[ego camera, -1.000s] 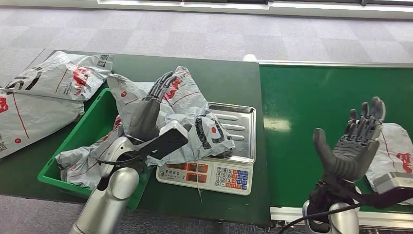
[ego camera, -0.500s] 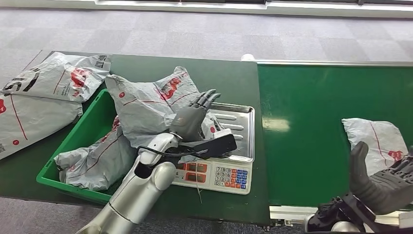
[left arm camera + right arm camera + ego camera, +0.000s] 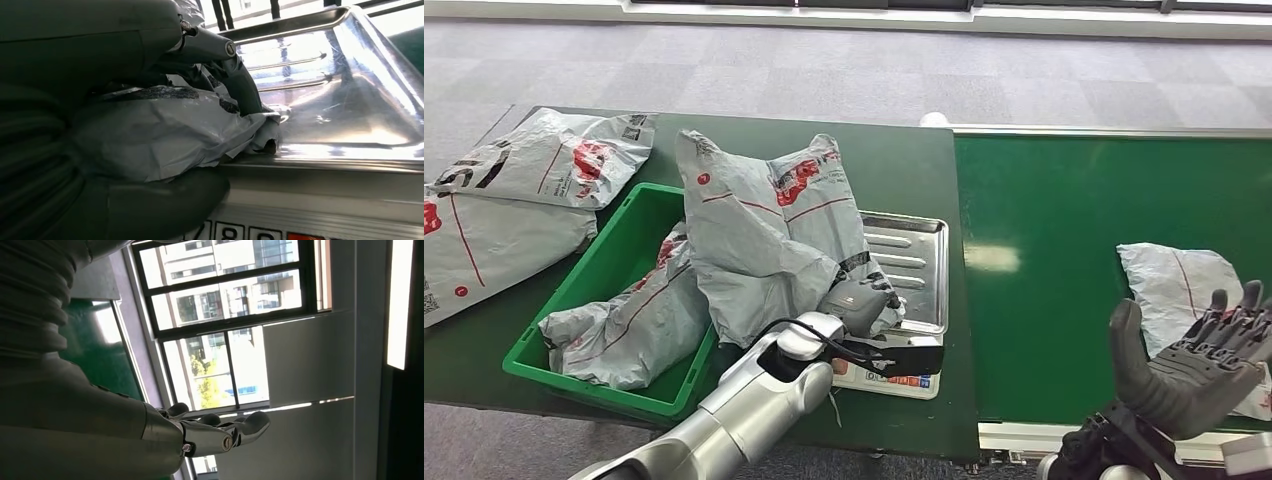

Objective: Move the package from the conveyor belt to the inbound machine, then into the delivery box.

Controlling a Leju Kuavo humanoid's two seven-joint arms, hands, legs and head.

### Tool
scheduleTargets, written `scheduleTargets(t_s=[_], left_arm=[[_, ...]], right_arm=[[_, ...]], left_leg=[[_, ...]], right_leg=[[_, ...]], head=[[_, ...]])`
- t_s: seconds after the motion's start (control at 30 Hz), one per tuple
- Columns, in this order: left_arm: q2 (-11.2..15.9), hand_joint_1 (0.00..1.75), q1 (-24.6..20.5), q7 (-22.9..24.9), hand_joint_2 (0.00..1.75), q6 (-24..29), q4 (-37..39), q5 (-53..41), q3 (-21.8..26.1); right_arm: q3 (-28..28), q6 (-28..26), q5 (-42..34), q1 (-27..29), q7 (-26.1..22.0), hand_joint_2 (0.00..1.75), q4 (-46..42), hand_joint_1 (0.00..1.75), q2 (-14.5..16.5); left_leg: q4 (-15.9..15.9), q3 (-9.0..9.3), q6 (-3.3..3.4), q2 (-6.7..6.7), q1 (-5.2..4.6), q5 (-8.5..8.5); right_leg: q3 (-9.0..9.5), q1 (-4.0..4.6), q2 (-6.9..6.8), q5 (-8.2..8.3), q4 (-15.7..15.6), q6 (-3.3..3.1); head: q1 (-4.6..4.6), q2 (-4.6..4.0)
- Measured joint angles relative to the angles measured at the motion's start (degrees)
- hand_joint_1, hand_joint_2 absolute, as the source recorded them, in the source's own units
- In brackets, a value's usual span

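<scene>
From the head view, your left hand grips the lower corner of the package, which stands tilted between the scale tray and the green bin; a pinch on loose film could slip and drop it back on the scale. The left wrist view shows fingers bunching grey film at the tray's edge. In the right wrist view, your right hand is spread and empty.
</scene>
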Motion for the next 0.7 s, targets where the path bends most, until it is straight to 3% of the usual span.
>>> scheduleTargets(t_s=[0.4,0.43,0.53,0.57,0.7], left_arm=[[0.56,1.75,-0.05,4.57,1.75,2.92,0.73,-4.73,0.67],[0.63,1.66,0.19,4.71,1.75,3.28,0.41,-4.91,1.13],[1.00,0.35,1.06,4.72,1.75,4.05,-1.15,-5.24,3.21],[1.17,0.00,1.29,4.50,1.75,4.19,-1.73,-5.20,4.05],[1.74,0.00,1.92,2.87,1.75,3.85,-3.72,-4.34,7.39]], right_arm=[[0.38,0.85,0.66,0.66,0.14,1.75,0.01,0.00,-0.31],[0.38,1.03,0.56,0.80,0.13,1.75,0.01,0.00,-0.40],[0.38,1.46,0.27,1.13,-0.01,1.75,0.02,0.00,-0.67],[0.38,1.55,0.21,1.17,-0.06,1.75,0.03,0.00,-0.73],[0.38,1.95,0.14,1.16,-0.04,1.75,0.02,0.00,-0.74]], left_leg=[[-0.04,0.37,0.17,0.34,-0.03,-0.16],[-0.04,0.39,0.17,0.36,-0.03,-0.14],[-0.05,0.43,0.15,0.47,-0.02,-0.13],[-0.05,0.43,0.14,0.50,-0.02,-0.12],[-0.06,0.41,-0.07,0.51,-0.01,0.16]], right_leg=[[0.55,0.04,0.26,0.16,-0.02,-0.10],[0.56,0.04,0.30,0.17,-0.02,-0.11],[0.54,0.05,0.40,0.21,0.00,-0.15],[0.53,0.05,0.42,0.23,0.00,-0.17],[0.45,0.07,0.43,0.29,0.02,-0.21]], head=[[0.01,0.00],[0.00,0.00],[0.00,0.00],[0.01,0.00],[0.00,0.00]])
